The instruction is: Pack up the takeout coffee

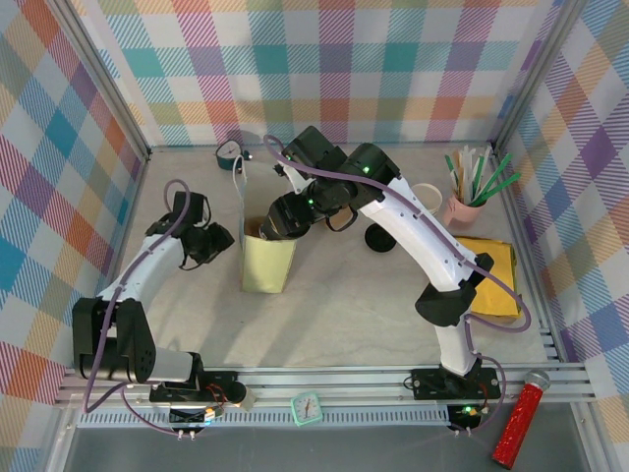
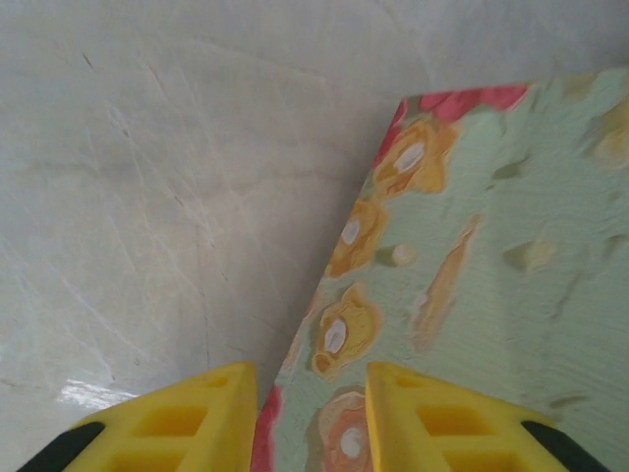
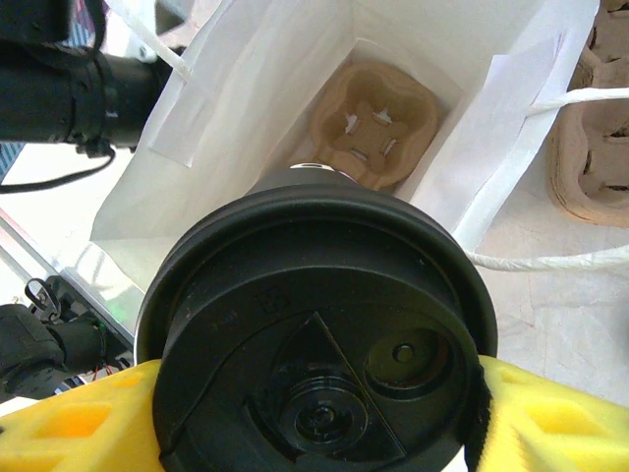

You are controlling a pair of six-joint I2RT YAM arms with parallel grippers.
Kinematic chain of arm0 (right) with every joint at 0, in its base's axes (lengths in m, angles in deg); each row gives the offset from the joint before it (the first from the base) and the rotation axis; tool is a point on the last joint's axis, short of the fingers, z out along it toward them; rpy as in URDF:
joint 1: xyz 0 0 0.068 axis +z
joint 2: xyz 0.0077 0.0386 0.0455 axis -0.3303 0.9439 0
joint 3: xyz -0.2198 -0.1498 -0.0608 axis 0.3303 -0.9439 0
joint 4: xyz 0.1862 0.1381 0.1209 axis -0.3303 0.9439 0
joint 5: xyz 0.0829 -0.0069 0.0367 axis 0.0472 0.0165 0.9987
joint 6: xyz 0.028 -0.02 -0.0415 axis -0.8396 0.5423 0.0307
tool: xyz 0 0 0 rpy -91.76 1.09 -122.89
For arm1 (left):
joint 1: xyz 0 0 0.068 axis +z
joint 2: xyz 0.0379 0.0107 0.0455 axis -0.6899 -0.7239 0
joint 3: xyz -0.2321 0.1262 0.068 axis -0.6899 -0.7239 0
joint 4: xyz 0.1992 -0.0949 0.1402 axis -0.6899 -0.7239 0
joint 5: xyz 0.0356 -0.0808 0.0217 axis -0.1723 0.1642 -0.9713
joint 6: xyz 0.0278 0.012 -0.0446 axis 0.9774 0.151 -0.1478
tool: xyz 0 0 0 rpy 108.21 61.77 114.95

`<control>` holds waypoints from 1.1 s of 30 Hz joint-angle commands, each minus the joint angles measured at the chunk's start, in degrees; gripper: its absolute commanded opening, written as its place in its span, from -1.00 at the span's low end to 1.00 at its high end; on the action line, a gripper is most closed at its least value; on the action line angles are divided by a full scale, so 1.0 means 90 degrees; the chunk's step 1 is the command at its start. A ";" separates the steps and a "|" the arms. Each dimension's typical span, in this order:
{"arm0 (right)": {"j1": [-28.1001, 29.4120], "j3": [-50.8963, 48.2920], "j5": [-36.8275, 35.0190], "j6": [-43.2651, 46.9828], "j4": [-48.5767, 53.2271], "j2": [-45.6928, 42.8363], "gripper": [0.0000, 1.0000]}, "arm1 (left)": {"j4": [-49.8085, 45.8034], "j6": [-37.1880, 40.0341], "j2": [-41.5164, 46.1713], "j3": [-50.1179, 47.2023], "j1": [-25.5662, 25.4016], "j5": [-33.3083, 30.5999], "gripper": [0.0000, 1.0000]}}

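Well, at the left my left pincer is just left of the paper bag, whose floral side wall shows in the gap between the yellow fingers. They do not touch the paper. The bag stands upright near the middle of the bench, mouth up. It looks thin and floppy, so I judge a nudge could buckle or tip it.

Over that mouth my right pincer pinches the takeout coffee, a finger showing on either side of its black lid. I take the cup to be light, soft-walled paper with a lid that only snaps on. A hold on the wall just below the rim seems right, firm enough not to slip and gentle enough not to crush it.

Deep in the bag lies a cardboard carrier, the seat I would aim for. The white walls crowd the way down, and a string handle trails at the right. Toward the bench's far right corner, a stack of cups and a pink cup of sticks stand side by side.
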 commanded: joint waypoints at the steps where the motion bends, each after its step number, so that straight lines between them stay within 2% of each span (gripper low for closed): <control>1: 0.0060 0.0196 -0.0014 0.0164 0.0206 -0.0064 0.32 | 0.0502 -0.0330 0.0073 -0.0215 -0.0352 0.0279 -0.34; 13: 0.0060 0.0132 -0.0369 0.0265 0.0678 -0.0192 0.34 | 0.0736 -0.1115 0.0355 -0.0285 -0.1368 0.0048 -0.34; 20: 0.0050 -0.0344 -0.0593 0.0397 0.0812 -0.0560 0.34 | 0.1008 -0.1509 0.0253 -0.0251 -0.1900 -0.0122 -0.36; 33: 0.0031 -0.0429 -0.0922 0.0489 0.1129 -0.0808 0.35 | 0.1301 -0.1882 -0.0024 -0.0125 -0.2776 -0.0353 -0.37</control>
